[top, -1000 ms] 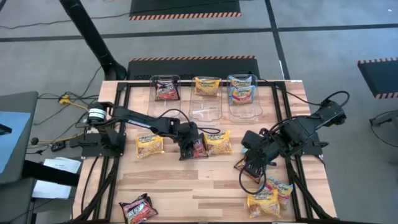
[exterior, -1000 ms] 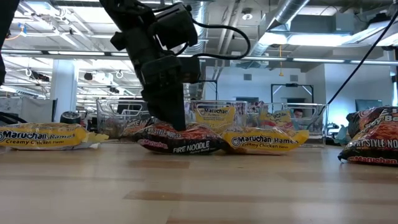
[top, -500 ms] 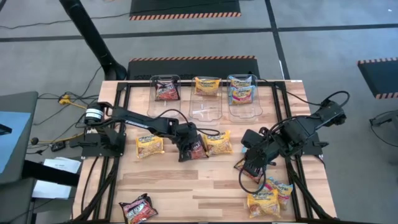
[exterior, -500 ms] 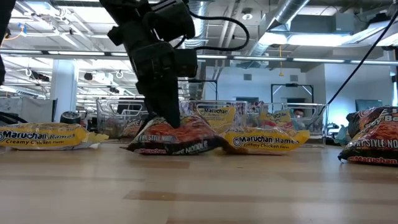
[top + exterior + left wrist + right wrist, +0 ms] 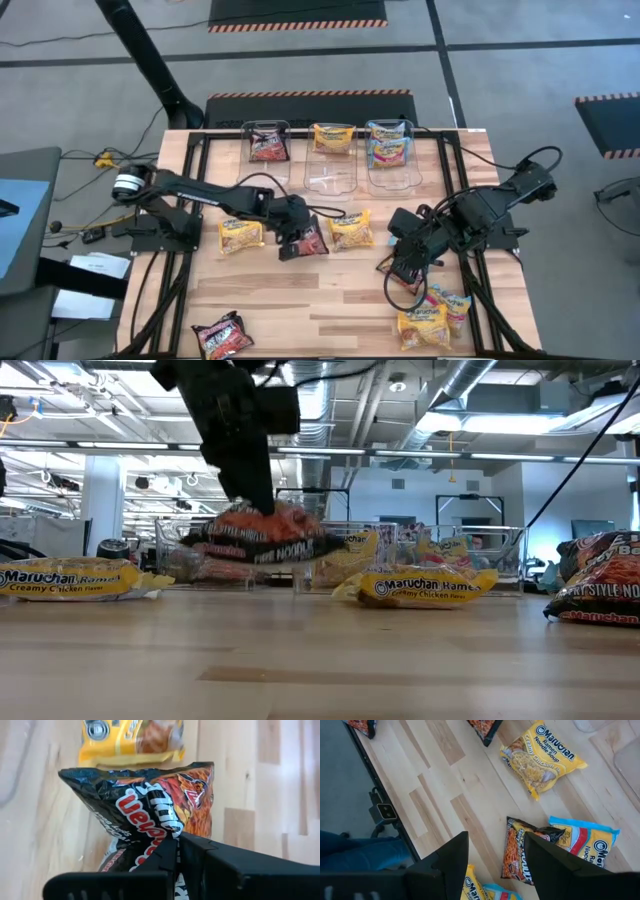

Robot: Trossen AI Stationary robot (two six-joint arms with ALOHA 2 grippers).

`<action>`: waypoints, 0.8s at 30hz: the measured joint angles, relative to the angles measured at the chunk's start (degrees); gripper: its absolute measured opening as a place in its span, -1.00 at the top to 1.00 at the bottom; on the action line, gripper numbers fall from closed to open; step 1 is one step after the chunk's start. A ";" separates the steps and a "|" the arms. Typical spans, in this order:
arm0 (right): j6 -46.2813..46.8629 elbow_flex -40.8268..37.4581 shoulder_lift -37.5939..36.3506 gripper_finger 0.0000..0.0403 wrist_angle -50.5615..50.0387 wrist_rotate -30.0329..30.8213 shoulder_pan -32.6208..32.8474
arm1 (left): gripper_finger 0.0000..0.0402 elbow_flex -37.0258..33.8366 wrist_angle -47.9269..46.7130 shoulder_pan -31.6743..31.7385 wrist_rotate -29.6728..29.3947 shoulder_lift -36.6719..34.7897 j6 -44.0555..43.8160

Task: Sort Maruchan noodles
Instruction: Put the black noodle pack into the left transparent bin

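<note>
Clamping a dark maroon packet [image 5: 262,538] above the table — left end effector [image 5: 290,240]; right end effector [image 5: 403,270] apart.

Table: light wooden slatted tabletop [image 5: 300,300], black-framed.
Tubs: three clear plastic rectangular tubs [image 5: 331,172], side by side at far edge.

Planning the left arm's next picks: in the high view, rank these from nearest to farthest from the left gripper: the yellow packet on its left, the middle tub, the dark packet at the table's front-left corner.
From the left gripper:
1. Yellow packet, beside it, left.
2. Middle tub, back row.
3. Dark corner packet, front-left.
</note>
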 joint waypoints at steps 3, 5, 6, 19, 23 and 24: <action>0.00 0.01 0.00 -0.07 0.00 0.08 0.00 | 1.00 0.03 -0.33 -0.69 -2.17 -2.41 0.55; 0.00 0.00 0.00 -0.07 0.00 0.83 0.00 | 1.00 0.07 -1.01 -0.98 -3.77 -4.10 0.84; 0.00 0.00 0.00 -0.07 -0.02 1.38 0.00 | 1.00 0.07 -1.59 -1.01 -4.58 -5.05 1.21; -2.48 0.02 0.00 -0.07 -0.03 3.72 -2.22 | 1.00 0.15 -7.77 0.11 -21.51 -18.15 9.21; -4.54 0.01 0.00 -0.07 0.03 3.72 -4.27 | 1.00 0.15 -9.58 2.64 -26.77 -21.50 13.58; -4.94 0.00 0.00 -0.07 0.01 3.72 -4.79 | 1.00 0.15 -10.07 3.50 -27.79 -22.23 14.90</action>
